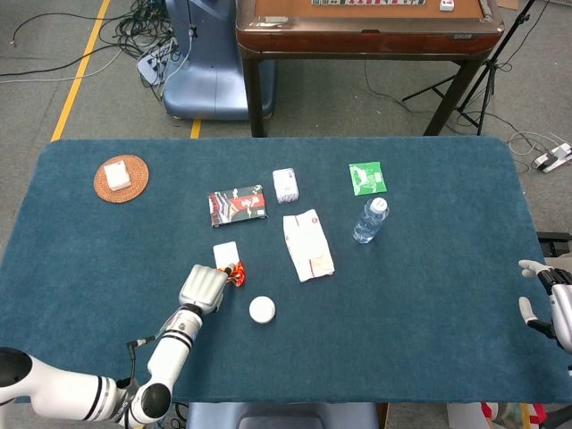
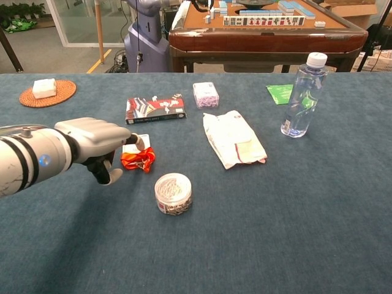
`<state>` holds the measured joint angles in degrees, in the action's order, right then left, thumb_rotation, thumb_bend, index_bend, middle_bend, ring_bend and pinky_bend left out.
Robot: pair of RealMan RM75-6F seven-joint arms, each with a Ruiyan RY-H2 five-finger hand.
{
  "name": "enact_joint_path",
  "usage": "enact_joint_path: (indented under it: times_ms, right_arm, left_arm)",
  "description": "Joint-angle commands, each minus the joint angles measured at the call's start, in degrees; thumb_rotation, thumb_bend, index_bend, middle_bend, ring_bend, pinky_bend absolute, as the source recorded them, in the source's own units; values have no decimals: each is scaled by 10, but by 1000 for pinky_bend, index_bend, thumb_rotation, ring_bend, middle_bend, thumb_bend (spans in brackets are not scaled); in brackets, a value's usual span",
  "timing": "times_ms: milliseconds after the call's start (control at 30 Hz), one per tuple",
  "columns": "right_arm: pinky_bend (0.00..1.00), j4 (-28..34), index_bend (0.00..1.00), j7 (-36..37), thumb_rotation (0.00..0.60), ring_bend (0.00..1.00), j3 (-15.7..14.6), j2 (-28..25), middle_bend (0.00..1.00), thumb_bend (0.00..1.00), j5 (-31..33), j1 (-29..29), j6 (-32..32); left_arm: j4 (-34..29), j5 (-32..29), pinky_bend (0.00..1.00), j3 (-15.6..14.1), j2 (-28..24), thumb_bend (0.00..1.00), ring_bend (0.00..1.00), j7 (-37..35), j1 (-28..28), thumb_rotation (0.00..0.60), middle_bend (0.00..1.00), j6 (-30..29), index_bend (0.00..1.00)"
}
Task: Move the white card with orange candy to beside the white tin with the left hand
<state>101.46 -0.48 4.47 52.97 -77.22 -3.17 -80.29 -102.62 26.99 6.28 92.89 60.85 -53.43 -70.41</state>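
Observation:
The white card (image 1: 226,253) (image 2: 133,147) with the orange candy (image 1: 236,272) (image 2: 138,160) on its near edge lies on the blue table, just left of and behind the round white tin (image 1: 262,309) (image 2: 173,193). My left hand (image 1: 204,287) (image 2: 98,139) holds the card by its near left corner, fingers curled over it; the card's left part is hidden under them. A short gap separates candy and tin. My right hand (image 1: 547,306) hangs off the table's right edge with its fingers apart and nothing in them.
A red and black box (image 1: 238,205) (image 2: 155,108) and a small white packet (image 1: 285,184) (image 2: 206,94) lie behind the card. A white pouch (image 1: 307,244) (image 2: 234,137), a water bottle (image 1: 369,220) (image 2: 301,95), a green sachet (image 1: 366,178) and a coaster (image 1: 121,177) with a white block are further off.

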Motion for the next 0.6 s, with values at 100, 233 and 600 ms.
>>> enact_joint_path:
  times_ms: [100, 233, 600]
  right_arm:
    - [392, 0, 265, 1, 600, 279, 0, 0, 343, 407, -1, 1, -1]
    - [392, 0, 265, 3, 600, 278, 0, -1, 343, 406, -2, 1, -1]
    - [392, -1, 265, 4, 600, 279, 0, -1, 343, 406, -2, 0, 2]
  left_arm:
    - [13, -14, 1000, 6, 15, 508, 970, 9, -12, 600, 1000, -2, 168]
    - [22, -23, 1000, 9, 26, 508, 970, 16, -20, 600, 1000, -2, 168]
    - [39, -36, 1000, 23, 58, 509, 968, 40, -49, 600, 1000, -14, 167]
